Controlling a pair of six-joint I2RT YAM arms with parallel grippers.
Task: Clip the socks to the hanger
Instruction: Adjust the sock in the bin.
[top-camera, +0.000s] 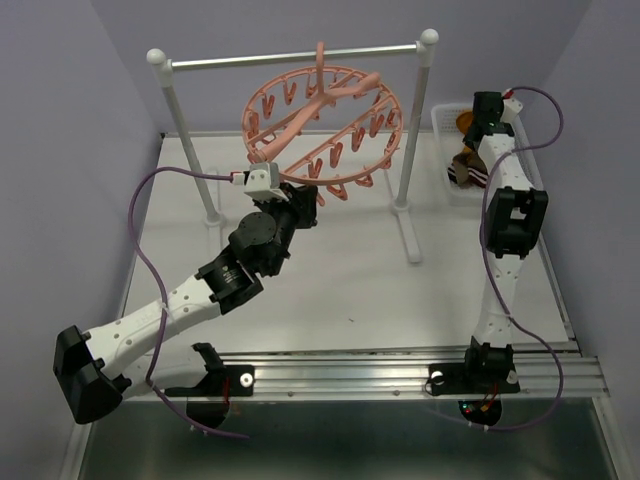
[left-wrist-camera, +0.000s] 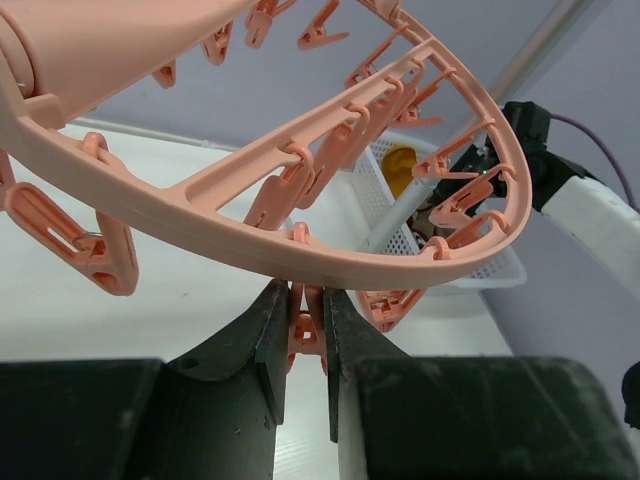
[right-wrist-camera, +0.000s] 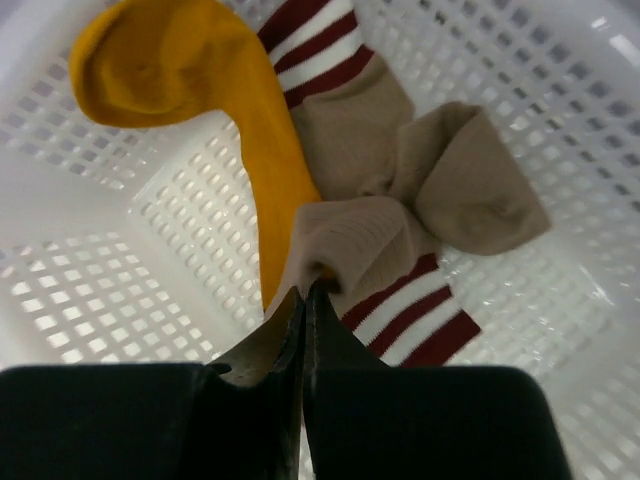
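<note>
3 socks (right-wrist-camera: 400, 190) lie in 1 basket (right-wrist-camera: 560, 110), right tool (right-wrist-camera: 303, 298) shut and empty; left tool (left-wrist-camera: 305, 305) clamps 1 hanger (left-wrist-camera: 200, 215) clip (left-wrist-camera: 302, 335).

The left arm (top-camera: 160, 320) runs from the lower left of the top view diagonally up toward the centre. It is bent at the elbow, with the wrist about level. The left hand (left-wrist-camera: 305, 300) points sideways, about level, and its two dark fingers (left-wrist-camera: 265, 340) stand nearly parallel, drawn in on a pink clip (left-wrist-camera: 298, 335) with only a narrow gap between them. The right arm (top-camera: 500, 270) rises straight along the right side of the top view and folds forward at the top. The right hand (right-wrist-camera: 303, 295) points downward, its fingertips pressed together above the socks, holding nothing.
</note>
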